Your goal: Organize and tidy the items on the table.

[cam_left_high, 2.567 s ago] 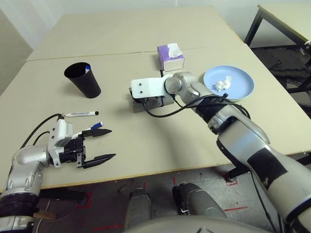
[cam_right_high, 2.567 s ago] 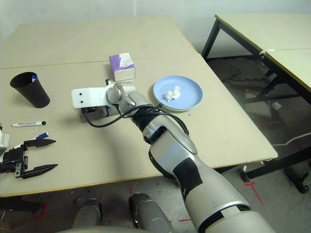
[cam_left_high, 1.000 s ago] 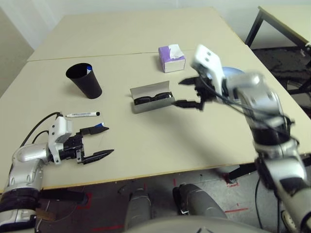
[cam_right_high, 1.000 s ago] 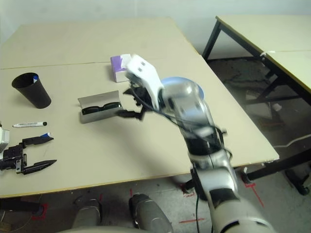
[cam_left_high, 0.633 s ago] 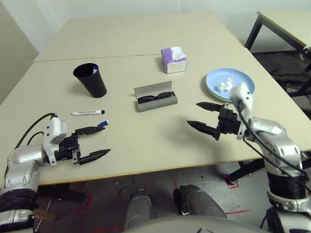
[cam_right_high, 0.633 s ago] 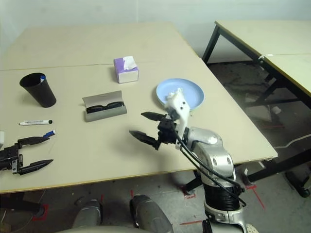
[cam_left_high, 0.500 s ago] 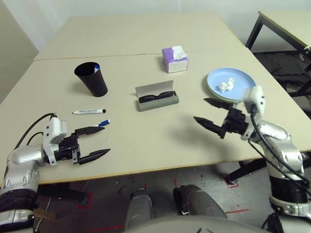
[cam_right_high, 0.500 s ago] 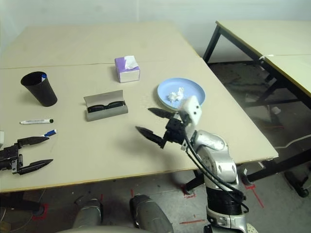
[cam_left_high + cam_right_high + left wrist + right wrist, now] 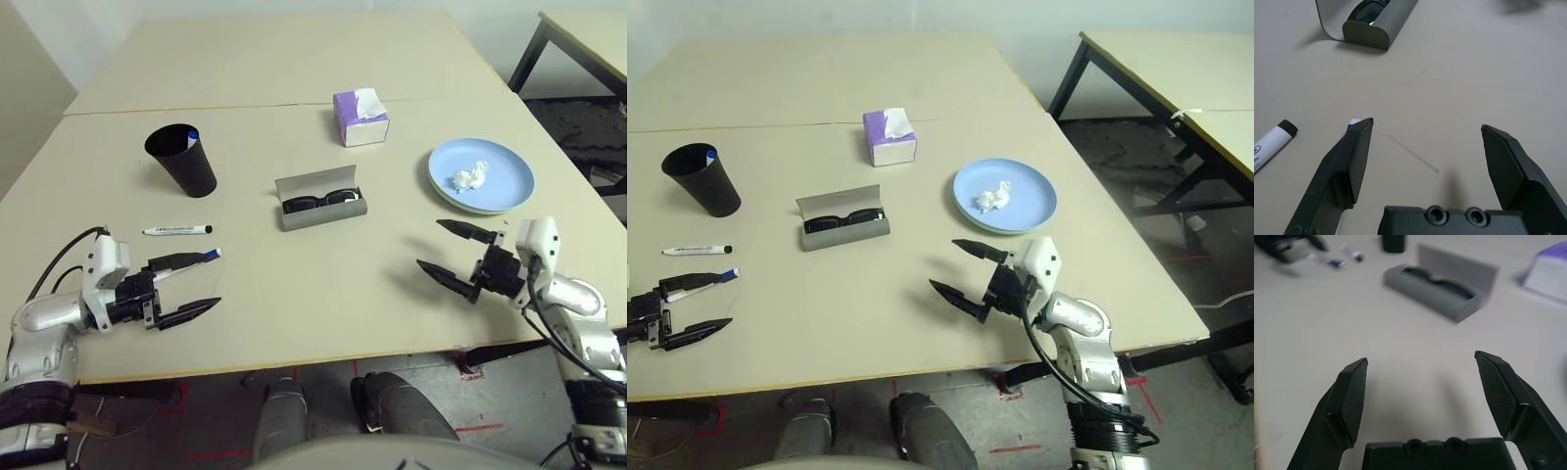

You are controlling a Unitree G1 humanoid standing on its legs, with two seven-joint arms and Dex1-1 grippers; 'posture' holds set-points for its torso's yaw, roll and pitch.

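Glasses case (image 9: pixel 321 199): grey, lid up, at the desk's centre; black sunglasses (image 9: pixel 320 202) lie inside it
Desk (image 9: pixel 294 284): pale beige, with a straight seam running across its far half
Black-capped marker (image 9: pixel 177 230): flat on the desk at 9 o'clock from the case, well apart from it
Blue-capped marker (image 9: pixel 201 256): at 5 o'clock from the black-capped one, close by; its capped tip lies just beside the upper finger of the left gripper
Black cup (image 9: pixel 182 160): upright at 10 o'clock from the case; something blue shows at its rim
Blue plate (image 9: pixel 482 174): at 3 o'clock from the case, stacked on a light green plate whose edge shows beneath; a crumpled tissue (image 9: pixel 469 177) sits on it
Purple tissue box (image 9: pixel 361 117): at 1 o'clock from the case, just this side of the seam
Left gripper (image 9: pixel 186 285): low over the desk's near left edge; jaws wide apart, holding nothing
Right gripper (image 9: pixel 448 251): above the near right of the desk, at 6 o'clock from the plate; jaws spread wide, empty
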